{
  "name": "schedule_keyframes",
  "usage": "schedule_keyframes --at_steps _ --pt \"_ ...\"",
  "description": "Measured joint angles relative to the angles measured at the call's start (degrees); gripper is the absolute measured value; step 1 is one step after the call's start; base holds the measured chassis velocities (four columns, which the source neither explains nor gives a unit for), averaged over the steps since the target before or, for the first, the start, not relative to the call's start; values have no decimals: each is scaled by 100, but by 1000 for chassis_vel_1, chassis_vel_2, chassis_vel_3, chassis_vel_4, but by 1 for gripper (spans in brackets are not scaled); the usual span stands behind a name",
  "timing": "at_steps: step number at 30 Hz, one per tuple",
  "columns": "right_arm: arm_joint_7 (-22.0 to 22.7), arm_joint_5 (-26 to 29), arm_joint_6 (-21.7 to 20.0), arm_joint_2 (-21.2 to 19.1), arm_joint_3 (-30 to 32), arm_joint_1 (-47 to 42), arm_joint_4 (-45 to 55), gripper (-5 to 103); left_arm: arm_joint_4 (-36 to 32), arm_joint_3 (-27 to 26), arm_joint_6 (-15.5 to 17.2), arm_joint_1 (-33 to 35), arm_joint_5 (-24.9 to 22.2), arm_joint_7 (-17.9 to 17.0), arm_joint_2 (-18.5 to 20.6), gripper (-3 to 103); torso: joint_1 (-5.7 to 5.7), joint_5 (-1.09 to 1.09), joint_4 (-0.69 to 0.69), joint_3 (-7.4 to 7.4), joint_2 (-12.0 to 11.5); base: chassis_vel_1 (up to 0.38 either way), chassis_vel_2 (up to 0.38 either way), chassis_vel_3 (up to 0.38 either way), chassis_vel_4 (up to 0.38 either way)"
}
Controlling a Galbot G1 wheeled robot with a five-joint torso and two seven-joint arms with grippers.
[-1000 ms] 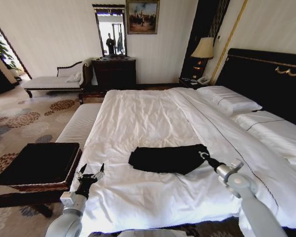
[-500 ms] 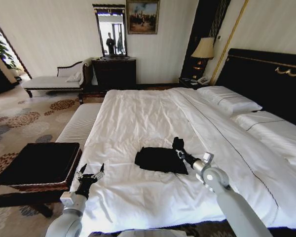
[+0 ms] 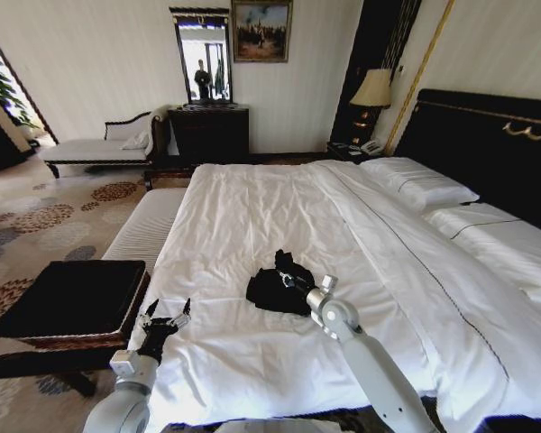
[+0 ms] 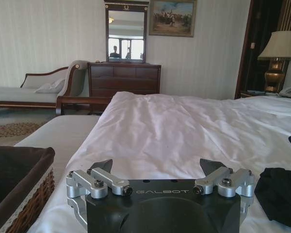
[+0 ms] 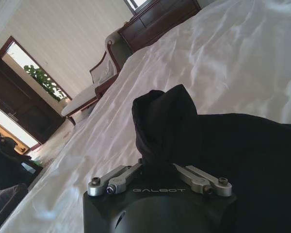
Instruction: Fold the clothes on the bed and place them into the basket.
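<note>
Right hand (image 3: 288,275) clenched on a raised fold of the T-shirt (image 3: 272,290), which lies bunched mid-bed (image 3: 252,216), toward the robot's left edge. Left hand (image 3: 165,318) hovers spread open, empty, at that edge, between shirt and basket (image 3: 72,302). Bare duvet surrounds the bundle; the basket sits just off the bed's left side.

The T-shirt (image 3: 275,290) is black against the bed's (image 3: 252,216) white duvet. The headboard (image 3: 487,144) is black with gold trim. Left of the bed, the basket (image 3: 72,302) is brown wicker with black lining.
</note>
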Motion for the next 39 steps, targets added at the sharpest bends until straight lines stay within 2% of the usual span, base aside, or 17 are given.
schedule_keyframes --at_steps 1,3,8,9,10,13,19,20,22,23,24,25,27,28,30,34,39 --pt "-43 -129 60 5 -31 -10 -67 5 0 0 0 0 0 0 0 100 0 1 0 0 0 0 0 0 0" --pt "-102 -260 123 8 -46 -21 -115 5 0 0 0 0 0 0 0 100 0 1 0 0 0 0 0 0 0" --pt "-435 -880 420 -78 -49 -154 71 31 0 0 0 0 0 1 0 100 0 1 0 0 0 0 0 0 0" --pt "-435 -880 420 -78 -49 -154 71 31 0 0 0 0 0 1 0 100 0 1 0 0 0 0 0 0 0" --pt "-545 -1149 512 -148 -56 -196 204 31 0 0 0 -1 0 0 0 100 -1 0 0 0 0 0 0 0 0" --pt "-795 -1886 687 -346 -104 -326 542 48 0 0 0 0 0 1 0 100 0 0 0 0 0 0 0 0 0" --pt "-902 -2275 780 -507 -20 -631 923 64 0 0 0 0 0 1 0 100 0 1 0 0 0 0 0 0 0" --pt "-808 -2131 766 -475 195 -807 1044 70 0 0 0 0 0 1 0 100 -1 1 1 0 0 0 0 0 0" --pt "-508 -1346 624 -291 664 -1087 1139 80 0 0 0 0 0 1 0 100 -1 2 1 -1 0 0 0 0 0" --pt "-508 -1346 624 -291 664 -1087 1139 80 0 0 0 0 0 1 0 100 -1 2 1 -1 0 0 0 0 0" --pt "-407 -1045 564 -226 840 -1181 1143 80 0 -1 0 0 0 1 0 100 -1 2 1 -1 0 0 0 0 0" --pt "-196 -364 423 -114 1306 -1424 1122 91 0 0 0 0 0 1 0 100 -1 2 -1 -1 0 0 0 0 0" --pt "-64 247 274 -99 1666 -1620 1013 96 0 0 -1 0 0 1 0 100 -2 1 -6 -1 0 0 0 0 0" --pt "-64 247 274 -99 1666 -1620 1013 96 0 0 -1 0 0 1 0 100 -2 1 -6 -1 0 0 0 0 0" --pt "84 1000 76 -145 1735 -1592 830 100 0 0 0 0 0 1 0 100 -2 2 2 -1 0 0 0 0 0" --pt "165 1448 -56 -83 1877 -1683 683 100 0 0 0 0 0 1 0 100 -1 1 2 0 0 0 0 0 0" --pt "123 1278 -64 1 1961 -1794 536 100 0 0 -1 -1 0 1 0 100 -2 2 0 -1 0 0 0 0 0"
